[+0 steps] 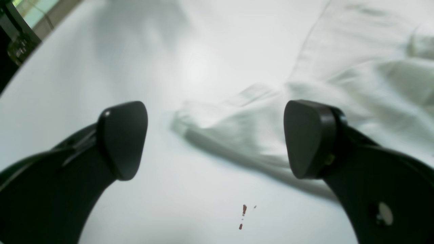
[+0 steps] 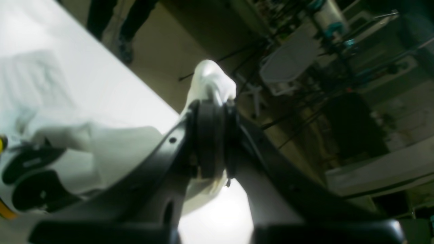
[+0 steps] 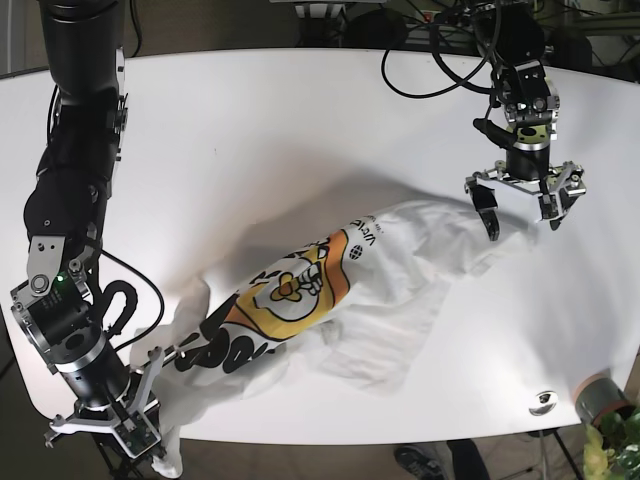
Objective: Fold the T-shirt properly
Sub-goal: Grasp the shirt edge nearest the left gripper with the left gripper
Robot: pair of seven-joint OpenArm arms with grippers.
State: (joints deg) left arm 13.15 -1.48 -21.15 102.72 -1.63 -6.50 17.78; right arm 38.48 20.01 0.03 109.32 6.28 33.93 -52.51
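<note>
T-shirt [image 3: 330, 300] clamped in right hand [image 2: 212, 101], left hand [image 3: 520, 205] spread above

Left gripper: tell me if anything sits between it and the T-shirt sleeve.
Nothing visible does. The left gripper hangs open above the white table, and the T-shirt sleeve end lies between its pads with the rest of the T-shirt spread beside it.

Bare table [image 3: 250, 130] behind T-shirt [image 3: 330, 290]; cup [image 3: 597, 398] at corner.

You're in a lab or workshop. Past the white table [image 3: 250, 130], cluttered stands [image 2: 325, 37] and cables [image 3: 430, 60] fill the upper right.
</note>
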